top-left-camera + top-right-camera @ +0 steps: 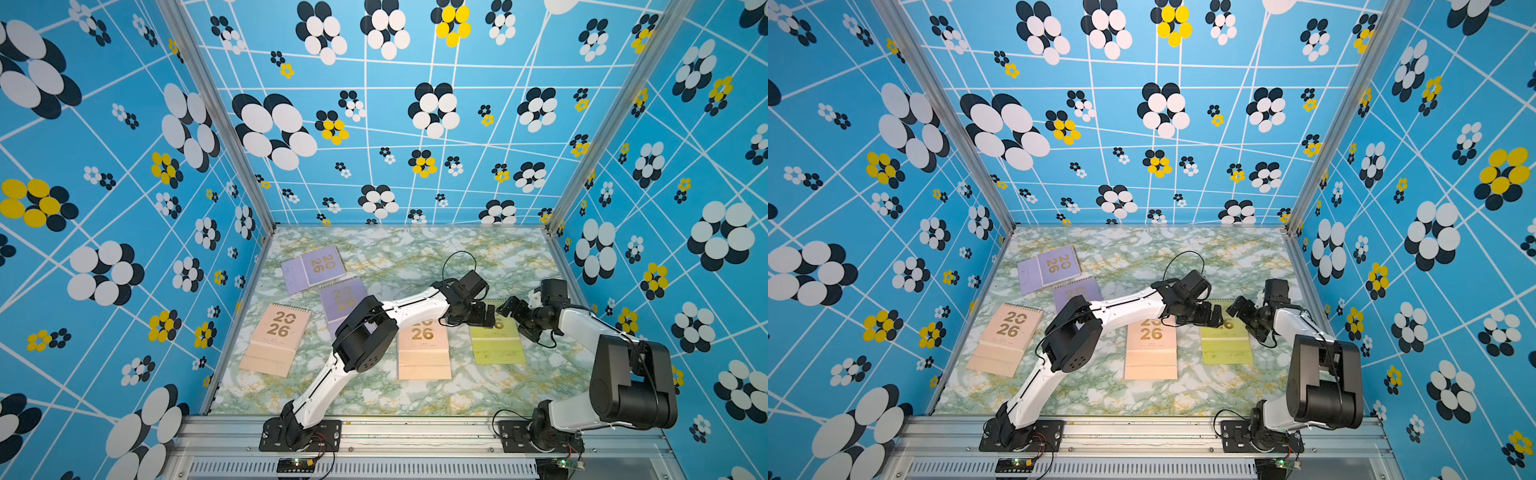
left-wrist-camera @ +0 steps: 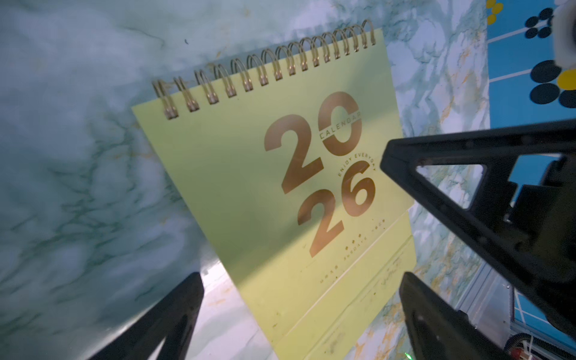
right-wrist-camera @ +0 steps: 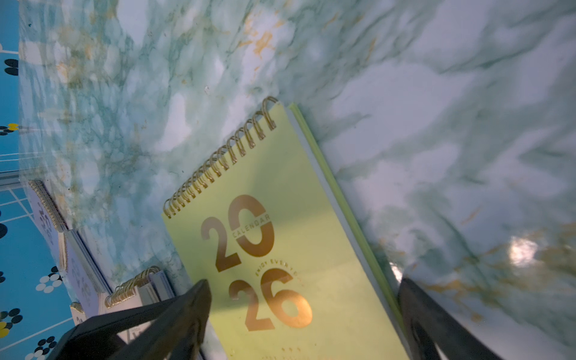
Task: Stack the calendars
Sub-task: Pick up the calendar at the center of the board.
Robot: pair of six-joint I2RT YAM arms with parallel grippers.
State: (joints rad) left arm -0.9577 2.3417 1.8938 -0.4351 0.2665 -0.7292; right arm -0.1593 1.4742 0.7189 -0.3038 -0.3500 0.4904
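Several calendars lie flat on the marble table. The yellow-green calendar [image 1: 496, 345] [image 1: 1227, 347] [image 2: 280, 193] [image 3: 280, 249] is at the right, with a peach one [image 1: 424, 349] [image 1: 1150, 353] beside it. Another peach one [image 1: 276, 338] is at the left, and two lavender ones [image 1: 313, 268] [image 1: 343, 299] lie further back. The left arm partly covers the nearer lavender one. My left gripper [image 1: 484, 316] [image 2: 300, 277] and right gripper [image 1: 509, 309] [image 3: 304, 282] face each other over the spiral end of the yellow-green calendar. Both are open and hold nothing.
Blue flowered walls close the table [image 1: 415, 399] on three sides, and the right wall is close to the right arm. An aluminium rail [image 1: 415, 428] with both arm bases runs along the front edge. Bare marble shows in front of the calendars and at the back right.
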